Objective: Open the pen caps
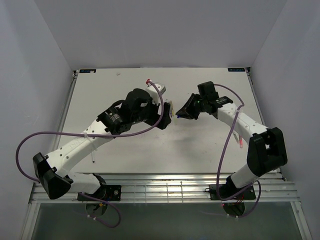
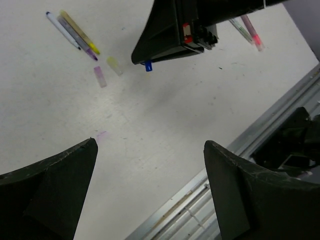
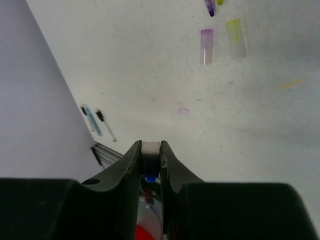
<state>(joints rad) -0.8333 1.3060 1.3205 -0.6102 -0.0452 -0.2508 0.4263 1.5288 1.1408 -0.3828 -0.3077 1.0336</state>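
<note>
Held item: the right gripper is clamped on a loose blue cap, above the middle of the table. The cap's blue end projects from the fingertips toward the left gripper. That gripper stands fully spread and well apart from it. The cap is short, with no pen barrel attached. Judgement: the right only has to put the cap down.

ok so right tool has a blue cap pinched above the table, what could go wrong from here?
1. The blue cap sits only at the right tool's tips; dropped from there it could bounce away from the purple cap and yellow cap.
2. The open left tool hangs close to it in the top view; either arm's move might clip the other.
</note>
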